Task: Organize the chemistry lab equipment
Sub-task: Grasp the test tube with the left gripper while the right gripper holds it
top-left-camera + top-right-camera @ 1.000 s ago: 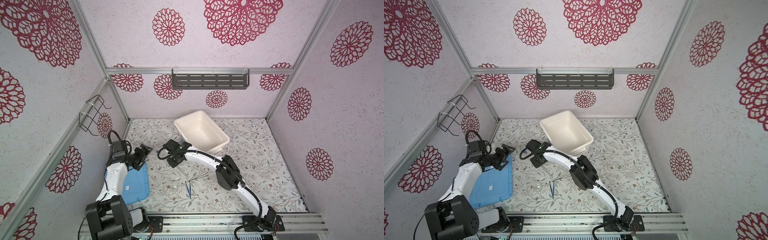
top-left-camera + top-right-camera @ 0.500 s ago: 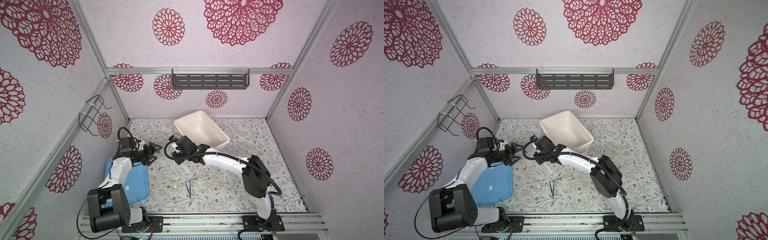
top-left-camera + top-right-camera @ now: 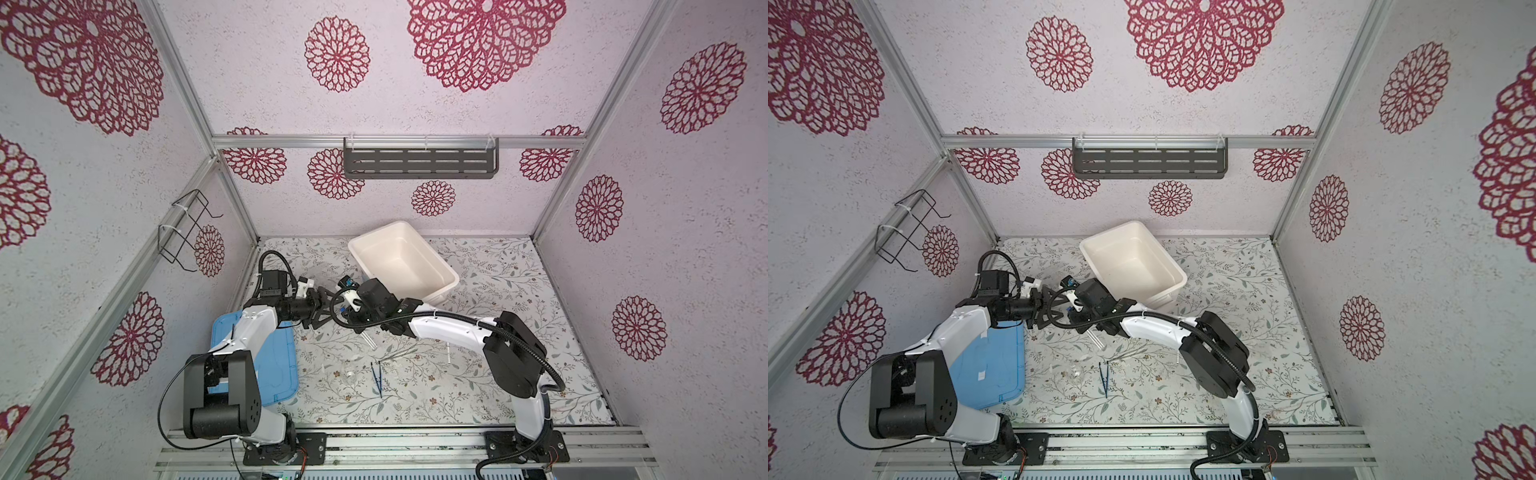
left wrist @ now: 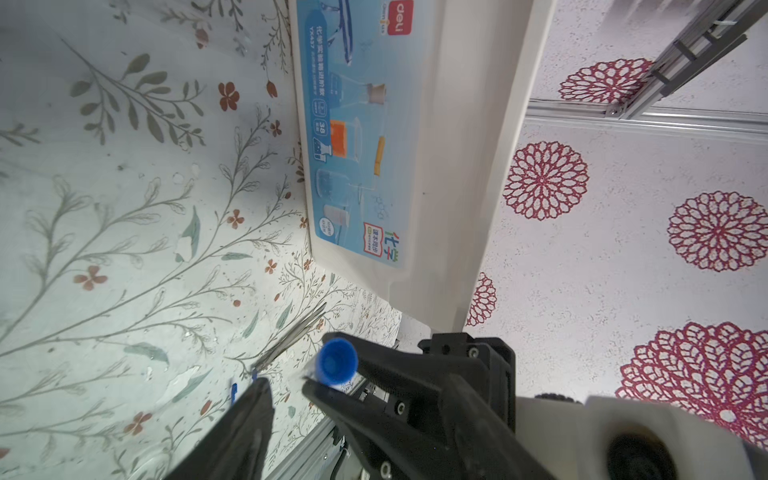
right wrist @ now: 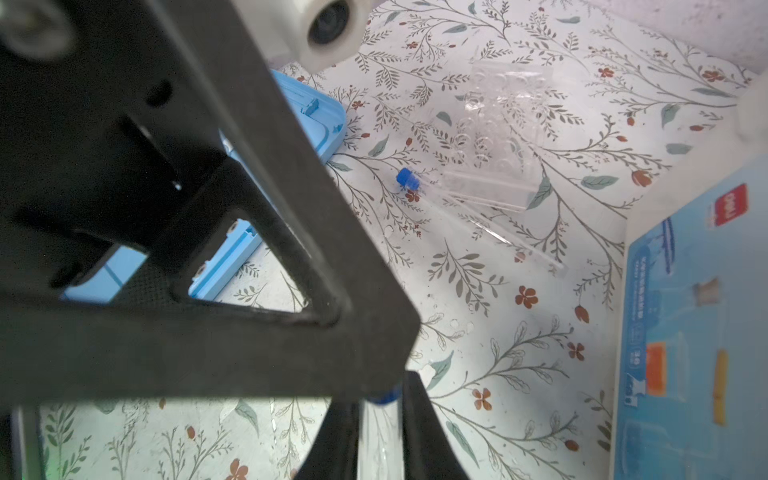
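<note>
A white tub sits at the back of the table, with a light-blue lid by the left arm. The left fingers stand apart beside a clear blue-capped tube, which the right fingers clamp above the table. A second capped tube lies on the table, and dark blue tweezers lie nearer the front.

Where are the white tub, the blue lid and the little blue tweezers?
white tub [image 3: 419, 255], in a top view, on its inside wall
blue lid [image 3: 277, 357], in a top view, on its flat top
tweezers [image 3: 376, 379], in a top view, mid-length
</note>
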